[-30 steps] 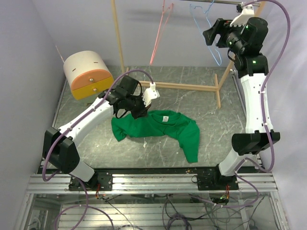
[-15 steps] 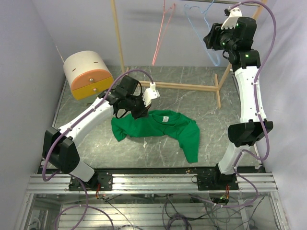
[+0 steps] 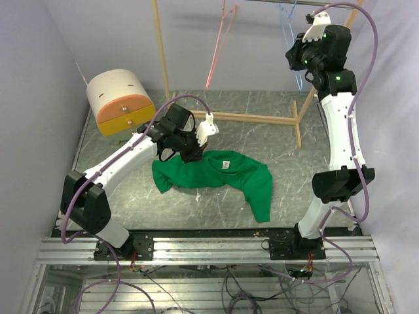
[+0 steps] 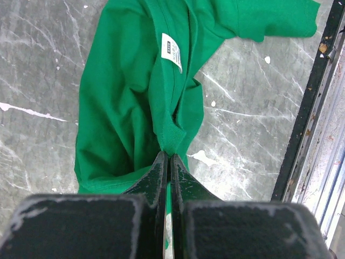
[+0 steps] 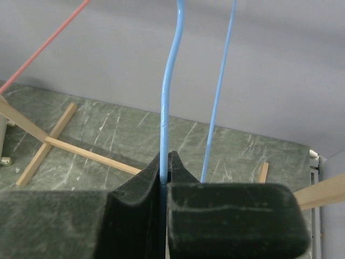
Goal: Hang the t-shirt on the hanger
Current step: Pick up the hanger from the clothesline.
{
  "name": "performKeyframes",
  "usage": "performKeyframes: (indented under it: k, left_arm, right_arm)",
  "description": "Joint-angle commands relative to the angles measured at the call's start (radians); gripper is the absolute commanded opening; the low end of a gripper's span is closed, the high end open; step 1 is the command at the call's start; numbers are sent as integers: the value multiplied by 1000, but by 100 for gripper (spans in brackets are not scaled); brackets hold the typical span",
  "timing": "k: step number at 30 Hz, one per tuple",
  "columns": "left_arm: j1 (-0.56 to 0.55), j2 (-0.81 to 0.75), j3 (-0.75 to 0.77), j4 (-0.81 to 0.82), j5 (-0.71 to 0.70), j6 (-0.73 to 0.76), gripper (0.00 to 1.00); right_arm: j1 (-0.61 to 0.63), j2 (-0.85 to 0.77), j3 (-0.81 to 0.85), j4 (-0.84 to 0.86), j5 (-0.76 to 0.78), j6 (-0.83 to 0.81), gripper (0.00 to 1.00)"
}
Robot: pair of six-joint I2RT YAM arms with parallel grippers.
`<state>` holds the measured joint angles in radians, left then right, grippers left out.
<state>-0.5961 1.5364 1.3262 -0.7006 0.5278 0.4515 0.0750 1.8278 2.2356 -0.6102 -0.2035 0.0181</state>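
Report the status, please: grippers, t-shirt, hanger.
Left gripper shut on t-shirt, which lies on table. Right gripper shut on blue hanger, up high. Pink hanger hangs apart.

T-shirt point(image 3: 216, 173): green cloth, matt, soft knit w/ creases; neck label point(image 4: 172, 52) white, printed, flat. Hanger point(image 5: 171, 81): thin blue wire, smooth coating, slight sheen. Left hand point(image 4: 167, 157) & right hand point(image 5: 166, 157): black matt plastic, grainy, edges scuffed whitish. Tabletop point(image 3: 275, 140): grey-green marble-look, smooth, semi-matt, white veins & flecks. Rack point(image 3: 262, 119): bare pale wood, matt. Arm shells point(image 3: 344, 131): white glossy plastic. Front rails point(image 3: 209, 250): brushed metal.
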Motion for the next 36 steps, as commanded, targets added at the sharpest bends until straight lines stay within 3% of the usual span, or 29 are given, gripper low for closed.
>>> performKeyframes:
  k: [1,9,23,31,36]
  left_arm:
    - [-7,7,13,18,35,-15,7]
    - [-6,11,8,18,43,-18,7]
    - [-7,10,8,21,29,-21,7]
    - [-7,16,4,27,17,-29,7]
    - [-7,-6,5,81,-55,-63,7]
  right_arm:
    - [3,-69,-2,65,15,-6,0]
    - [3,-84,66,76,24,-2,0]
    - [2,-231,-85,92,45,-38,0]
    - [3,-321,-143,15,46,-76,0]
    - [3,-352,-170,-141,6,-127,0]
